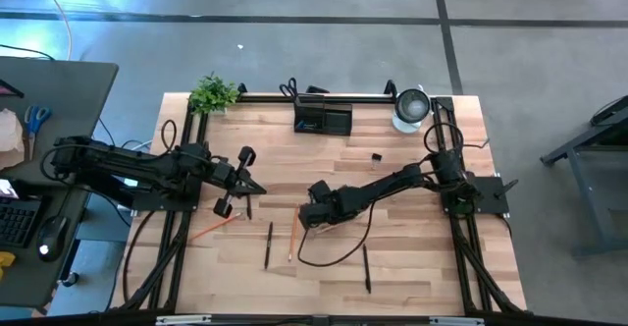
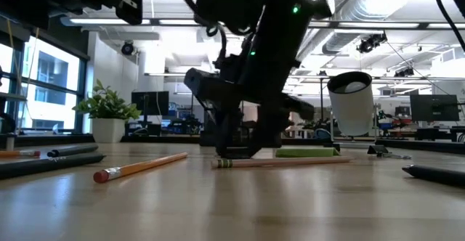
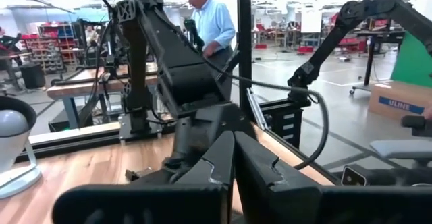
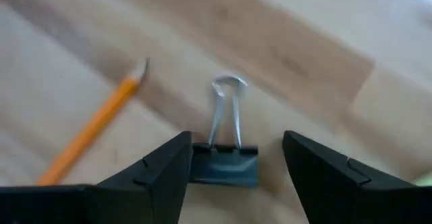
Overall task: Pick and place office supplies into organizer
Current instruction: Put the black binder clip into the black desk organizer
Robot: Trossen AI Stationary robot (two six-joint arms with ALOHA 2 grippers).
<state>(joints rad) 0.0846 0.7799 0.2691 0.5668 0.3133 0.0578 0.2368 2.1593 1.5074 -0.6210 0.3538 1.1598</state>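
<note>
Right wrist view is showing the right gripper [image 4: 233,166] down near the tabletop [image 4: 297,42] with its two dark fingers [image 4: 158,173] standing apart on either side of a black binder clip [image 4: 226,158]; the clip's body is lying between them, its silver wire handles pointing away, and one finger seems to be touching the clip's side, though the blur is making that hard to judge. An orange pencil [image 4: 94,126] is lying just beside, apart from the clip.

From above, the right gripper [image 1: 316,212] is sitting near the middle of the tabletop [image 1: 412,257], and the left gripper [image 1: 257,190] is hovering close by, toward the left edge, with its fingers pressed together and holding nothing. The organizer [image 1: 323,119] is standing at the far edge of the tabletop, between a potted plant [image 1: 213,94] at the far left corner and a desk lamp [image 1: 411,108] toward the far right corner. Pens [image 1: 268,244] and a wooden pencil [image 1: 292,236] are lying toward the near edge, another binder clip [image 1: 376,156] is resting nearer the far edge, well apart from the organizer.
</note>
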